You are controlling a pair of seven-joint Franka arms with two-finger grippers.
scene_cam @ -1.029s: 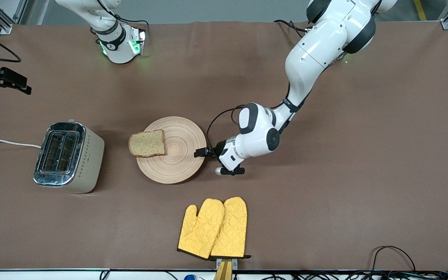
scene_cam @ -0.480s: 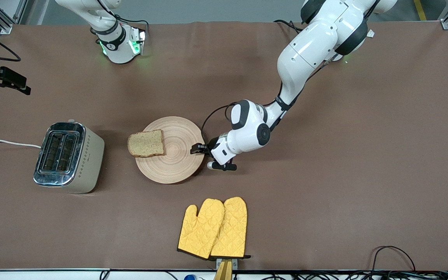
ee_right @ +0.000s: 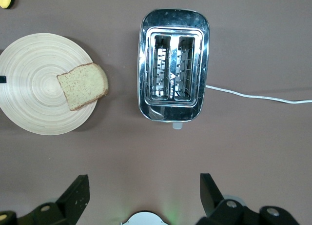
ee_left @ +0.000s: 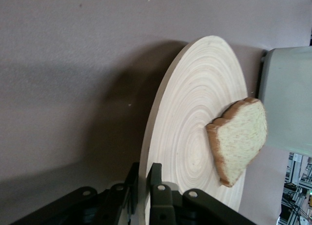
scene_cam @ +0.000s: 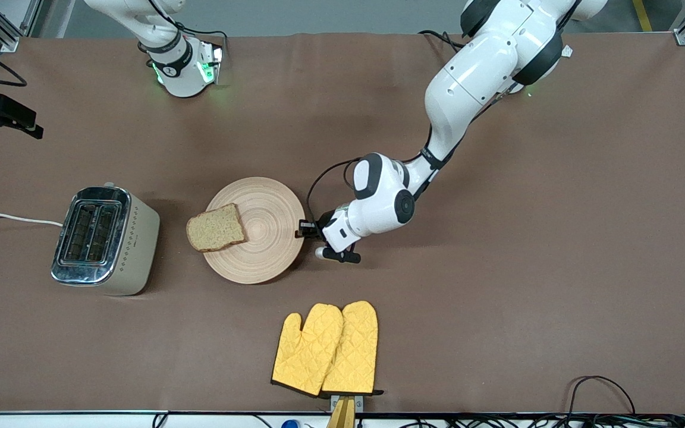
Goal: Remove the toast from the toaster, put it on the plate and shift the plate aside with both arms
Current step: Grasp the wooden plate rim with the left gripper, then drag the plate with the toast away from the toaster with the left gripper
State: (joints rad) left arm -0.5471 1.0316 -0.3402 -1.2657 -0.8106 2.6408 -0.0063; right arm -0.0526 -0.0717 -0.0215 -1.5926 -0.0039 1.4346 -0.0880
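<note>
Altogether: one toast, one plate, one toaster, two mitts.

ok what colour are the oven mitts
Bright yellow with a quilted diamond pattern and a dark cuff edge; the oven mitts show best in the front view.

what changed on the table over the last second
The left gripper closed on the rim of the plate and nudged it toward the toaster; the toast turned and now overhangs the plate's edge on the toaster's side. The right gripper stayed open high above the toaster; toaster and oven mitts did not move.
</note>
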